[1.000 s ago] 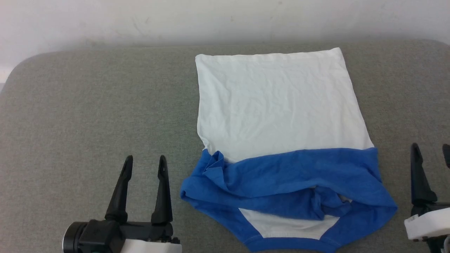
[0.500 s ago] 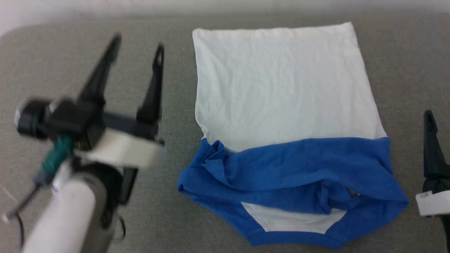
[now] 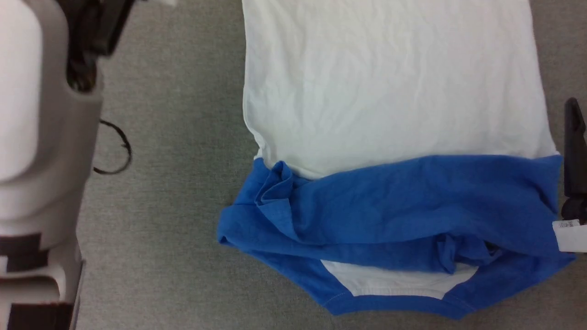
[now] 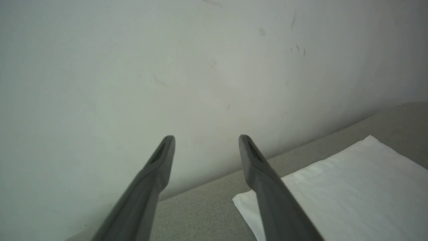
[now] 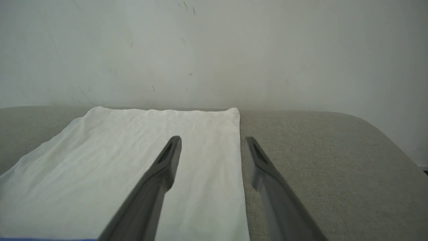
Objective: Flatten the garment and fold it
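The garment (image 3: 390,91) lies on a grey, cloth-covered bench (image 3: 174,192), its white body spread flat and running away toward a pale, scuffed wall (image 4: 167,67). The royal-blue part sits at the near end, where it is bunched and creased, most heavily at the near-left corner. The blue neckband (image 3: 390,305) curves along the nearest edge, with a strip of white cloth showing inside it.

The left gripper (image 4: 206,139) is raised off the bench and aimed at the wall, its two dark fingers spread wide with nothing between them. In the left wrist view the far-left corner of the white hem lies below them. The left arm's pale forearm (image 3: 41,137) fills the left side of the head view, with a loop of black cable (image 3: 117,151) beside it.

The right gripper (image 5: 213,139) also stands wide open and empty, positioned along the garment's right edge. In its wrist view one finger is over the white cloth and the other over bare bench. Neither touches the fabric.
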Controlling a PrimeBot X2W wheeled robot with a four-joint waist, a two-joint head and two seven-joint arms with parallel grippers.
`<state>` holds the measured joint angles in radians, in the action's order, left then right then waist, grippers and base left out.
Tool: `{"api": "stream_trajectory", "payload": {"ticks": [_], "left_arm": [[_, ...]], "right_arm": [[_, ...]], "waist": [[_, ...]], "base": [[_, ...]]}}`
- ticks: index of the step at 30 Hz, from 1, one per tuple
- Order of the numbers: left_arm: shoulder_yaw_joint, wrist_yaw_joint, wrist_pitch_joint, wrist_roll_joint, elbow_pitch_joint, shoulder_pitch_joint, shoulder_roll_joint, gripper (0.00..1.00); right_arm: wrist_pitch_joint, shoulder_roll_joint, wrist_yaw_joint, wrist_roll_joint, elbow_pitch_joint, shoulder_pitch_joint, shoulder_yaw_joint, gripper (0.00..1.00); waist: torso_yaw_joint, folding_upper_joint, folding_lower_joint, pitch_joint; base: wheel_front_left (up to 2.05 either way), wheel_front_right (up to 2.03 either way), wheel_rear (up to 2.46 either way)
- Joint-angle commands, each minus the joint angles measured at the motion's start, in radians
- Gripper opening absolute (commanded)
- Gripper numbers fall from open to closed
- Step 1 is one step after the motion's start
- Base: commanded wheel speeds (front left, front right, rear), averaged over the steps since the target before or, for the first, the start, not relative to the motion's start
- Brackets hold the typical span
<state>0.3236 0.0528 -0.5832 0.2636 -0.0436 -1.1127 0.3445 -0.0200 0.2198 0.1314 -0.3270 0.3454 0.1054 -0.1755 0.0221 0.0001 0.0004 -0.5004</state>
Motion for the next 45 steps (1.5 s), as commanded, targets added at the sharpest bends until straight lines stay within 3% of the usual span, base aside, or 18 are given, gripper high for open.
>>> {"api": "stream_trajectory", "payload": {"ticks": [1, 11, 25, 26, 27, 28, 38, 45], "left_arm": [[0.001, -0.002, -0.043, 0.005, 0.040, -0.058, -0.009, 1.00], [0.043, 0.010, -0.235, -0.006, 0.217, -0.226, -0.045, 1.00], [0.025, 0.081, -0.229, -0.048, 0.307, -0.204, 0.010, 1.00], [0.026, 0.081, -0.228, -0.049, 0.311, -0.200, 0.014, 0.93], [0.028, 0.079, -0.229, -0.050, 0.314, -0.196, 0.019, 0.20], [0.028, 0.077, -0.230, -0.047, 0.318, -0.191, 0.023, 0.00], [0.018, 0.083, -0.192, -0.016, 0.307, -0.156, 0.020, 0.00], [0.024, 0.067, -0.125, 0.013, 0.308, -0.131, -0.007, 0.00]], "right_arm": [[0.012, 0.008, -0.001, -0.013, -0.002, 0.019, 0.006, 1.00], [0.048, 0.048, -0.001, -0.056, 0.015, 0.067, 0.016, 1.00], [0.106, 0.071, -0.001, -0.084, -0.069, 0.095, 0.012, 1.00], [0.108, 0.073, -0.001, -0.085, -0.072, 0.095, 0.012, 1.00], [0.110, 0.074, -0.001, -0.085, -0.073, 0.096, 0.011, 1.00], [0.112, 0.076, -0.001, -0.086, -0.075, 0.097, 0.010, 1.00], [0.108, 0.105, -0.001, -0.083, -0.039, 0.111, -0.004, 1.00], [0.042, 0.198, -0.001, -0.170, 0.079, 0.201, -0.020, 1.00]], "waist": [[0.027, -0.0001, -0.0004, -0.124], [0.111, -0.0001, -0.0004, -0.255], [0.201, -0.0001, -0.0004, -0.351], [0.203, -0.0001, -0.0004, -0.355], [0.204, -0.0001, -0.0004, -0.359], [0.204, -0.0001, -0.0004, -0.363], [0.168, -0.0001, -0.0004, -0.338], [0.139, -0.0001, -0.0004, -0.291]], "base": [[0.00, 0.00, 0.00], [0.00, 0.00, 0.00], [0.00, 0.00, 0.00], [0.00, 0.00, 0.00], [0.00, 0.00, 0.00], [0.00, 0.00, 0.00], [0.00, 0.00, 0.00], [0.00, 0.00, 0.00]]}}
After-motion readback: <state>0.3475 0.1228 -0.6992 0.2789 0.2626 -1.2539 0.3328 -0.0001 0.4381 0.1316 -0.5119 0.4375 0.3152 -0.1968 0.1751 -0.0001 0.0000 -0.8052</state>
